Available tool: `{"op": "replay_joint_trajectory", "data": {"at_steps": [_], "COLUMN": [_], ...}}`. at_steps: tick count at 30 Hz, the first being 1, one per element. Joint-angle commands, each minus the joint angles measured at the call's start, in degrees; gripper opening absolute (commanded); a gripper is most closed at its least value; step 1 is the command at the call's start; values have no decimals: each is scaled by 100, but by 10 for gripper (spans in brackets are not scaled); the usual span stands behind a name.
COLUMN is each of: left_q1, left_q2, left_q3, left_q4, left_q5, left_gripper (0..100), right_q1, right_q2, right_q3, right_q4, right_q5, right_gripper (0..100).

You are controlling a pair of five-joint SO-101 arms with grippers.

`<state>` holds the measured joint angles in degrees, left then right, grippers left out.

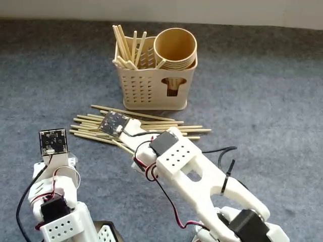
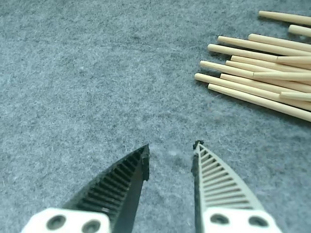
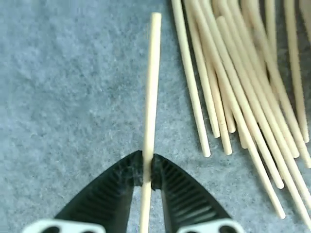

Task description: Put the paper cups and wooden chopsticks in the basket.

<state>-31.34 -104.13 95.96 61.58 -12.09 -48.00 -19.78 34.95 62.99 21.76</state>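
Right gripper (image 3: 147, 162) is pinched shut on a single chopstick (image 3: 152, 87), grabbed nearer its middle, so a good length of the stick sticks out on both sides of the fingers. It lies apart from the loose pile (image 3: 233, 73) just beside it; can't tell if it's off the surface yet. In the high view the pile (image 1: 171, 124) sits on the near side of the basket (image 1: 146, 91). The basket already holds nested paper cups (image 1: 174, 50) in one compartment and a bundle of upright sticks (image 1: 126, 48) in the other. Left gripper (image 2: 170, 148) hangs over bare fabric near the pile's ends, fingers parted by a modest gap, nothing between them. My take for this step: lift straight up before any sideways travel so a free end doesn't rake the pile. Keep the squeeze firm, since a loose grip will probably let the stick pivot. Tip it near vertical over the stick compartment, lower one end in, then let go. Avoid the cup side. Surface is grey short-nap carpet (image 1: 262, 101), probably grippy, so sticks shouldn't roll much. A pale strip (image 1: 202, 10) runs along the far edge; can't tell what it is.
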Motion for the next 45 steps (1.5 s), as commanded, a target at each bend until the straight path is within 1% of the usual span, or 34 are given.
{"op": "replay_joint_trajectory", "data": {"at_steps": [1,4,10,16,20,28,38,42,45], "left_q1": [-22,-13,-13,-13,-13,-13,-13,-13,-13], "left_q2": [-40,-40,-40,-40,-40,-40,-40,-40,-40], "left_q3": [119,119,119,119,119,119,119,119,119], "left_q4": [-105,-105,-105,-105,-105,-105,-105,-105,-105], "left_q5": [35,35,35,35,35,35,35,35,35], "left_gripper": [157,157,157,157,157,157,157,157,157], "right_q1": [84,101,567,760,760,760,760,769,1024], "right_q2": [-602,-998,-1982,-3073,-3503,-3600,-3565,-3152,-2659], "right_q3": [-40,-66,-101,-40,-48,-48,-40,-101,-101], "right_q4": [48,48,13,-1015,-1332,-2325,-4787,-5367,-5710], "right_q5": [-651,-835,-844,-844,-844,-844,-809,-809,-809], "right_gripper": [4,4,4,4,4,4,4,4,4]}}
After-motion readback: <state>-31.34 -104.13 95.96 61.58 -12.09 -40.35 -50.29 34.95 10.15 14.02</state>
